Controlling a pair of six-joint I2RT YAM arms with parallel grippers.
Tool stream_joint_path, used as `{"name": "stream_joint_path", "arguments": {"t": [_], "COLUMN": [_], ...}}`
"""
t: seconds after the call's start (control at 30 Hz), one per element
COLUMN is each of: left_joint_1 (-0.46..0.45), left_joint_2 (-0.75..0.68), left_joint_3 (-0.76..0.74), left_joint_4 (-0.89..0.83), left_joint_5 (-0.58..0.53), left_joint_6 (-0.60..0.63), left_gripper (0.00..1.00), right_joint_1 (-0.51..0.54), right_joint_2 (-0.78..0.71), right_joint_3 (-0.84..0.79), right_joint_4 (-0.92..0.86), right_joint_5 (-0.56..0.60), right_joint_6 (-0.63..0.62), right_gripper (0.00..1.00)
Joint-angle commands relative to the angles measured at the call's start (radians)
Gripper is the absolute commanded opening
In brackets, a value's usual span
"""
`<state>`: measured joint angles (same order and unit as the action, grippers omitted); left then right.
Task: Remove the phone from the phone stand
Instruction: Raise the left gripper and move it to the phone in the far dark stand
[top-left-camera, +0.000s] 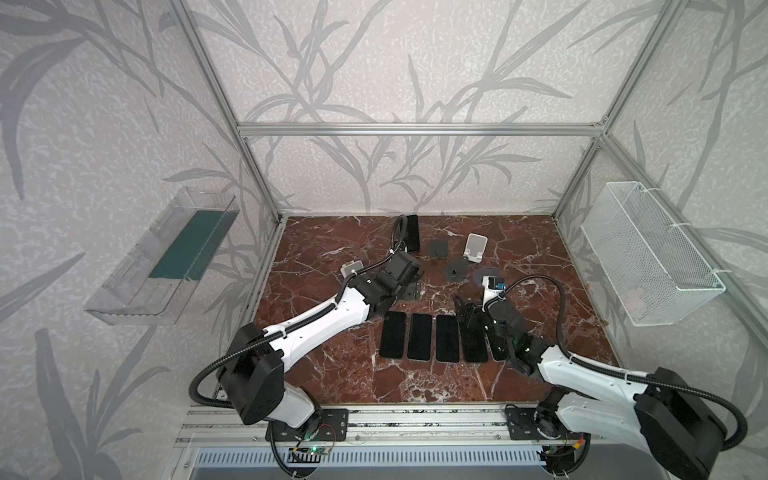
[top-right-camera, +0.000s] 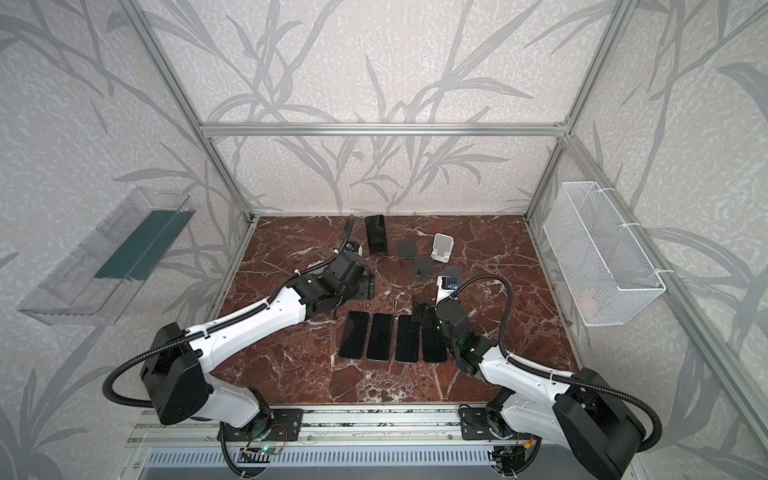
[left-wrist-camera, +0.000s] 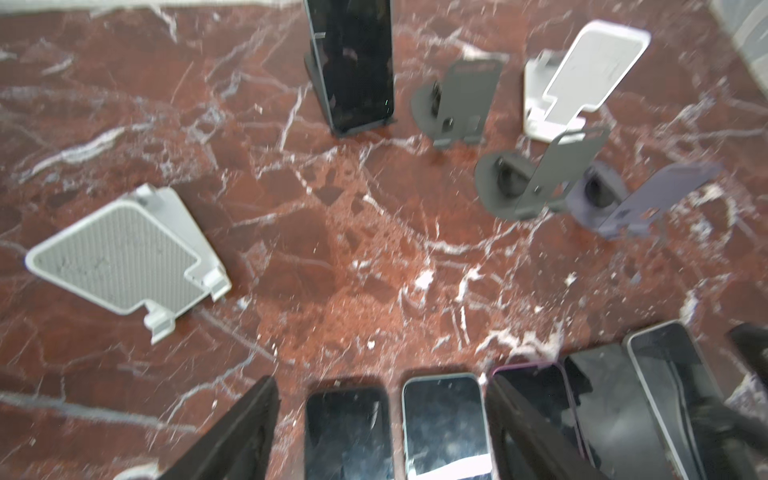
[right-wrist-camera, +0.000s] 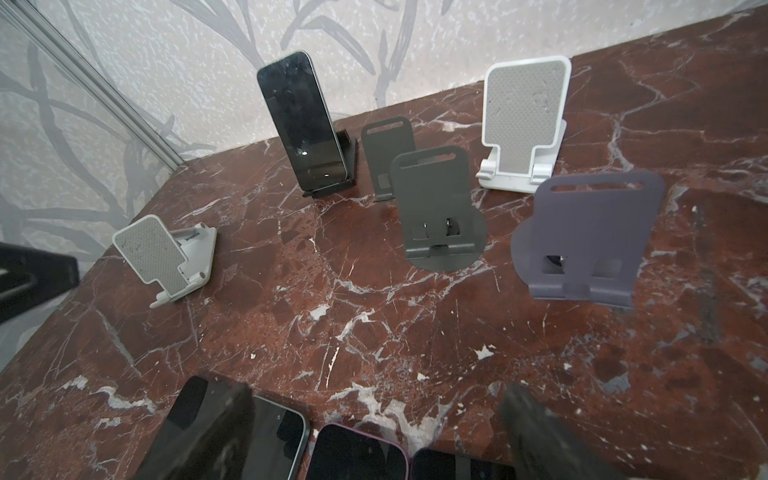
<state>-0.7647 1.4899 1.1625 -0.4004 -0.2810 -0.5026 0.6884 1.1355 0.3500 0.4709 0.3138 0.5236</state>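
The glossy black slab phone (top-right-camera: 376, 233) leans upright in an angular black phone stand (right-wrist-camera: 349, 162) at twelve o'clock on the red-brown, white-veined marble-look tabletop (top-right-camera: 291, 365). Toward its three o'clock stand matte grey plate stands (top-right-camera: 406, 249) and a white mesh-faced stand (top-right-camera: 441, 246). Pale leaf-patterned walls (top-right-camera: 374, 62) in aluminium framing (top-right-camera: 374, 129) enclose the table. The left gripper (left-wrist-camera: 382, 386) and right gripper (right-wrist-camera: 374, 392) hover with jaws apart and empty above a row of flat dark phones (top-right-camera: 380, 336) at six o'clock.
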Motion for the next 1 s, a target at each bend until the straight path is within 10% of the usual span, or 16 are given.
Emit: {"name": "stream_joint_path", "arguments": {"t": [0.0,0.47,0.63,0.97], "left_joint_1": [0.001,0.011,0.015,0.089], "left_joint_2": [-0.016,0.086,0.152,0.421], "left_joint_3": [0.017,0.091,0.114,0.536], "left_joint_4": [0.139,0.327,0.468,0.098], "left_joint_5": [-0.054,-0.311,-0.319,-0.301], "left_joint_6": [0.024,0.107,0.258,0.181], "left_gripper": [0.79,0.71,0.82,0.99], "right_joint_1": [0.002,0.002,0.002,0.002], "right_joint_2": [0.018,-0.006,-0.005,-0.016], "right_joint_3": [-0.009,-0.028,-0.028,-0.030], "right_joint_4": [0.045,0.057,0.057,0.056], "right_joint_5": [0.026,0.061,0.065,0.061], "right_joint_6": [0.019,0.019,0.020,0.016], "right_gripper": [0.92,0.92,0.92,0.92]}}
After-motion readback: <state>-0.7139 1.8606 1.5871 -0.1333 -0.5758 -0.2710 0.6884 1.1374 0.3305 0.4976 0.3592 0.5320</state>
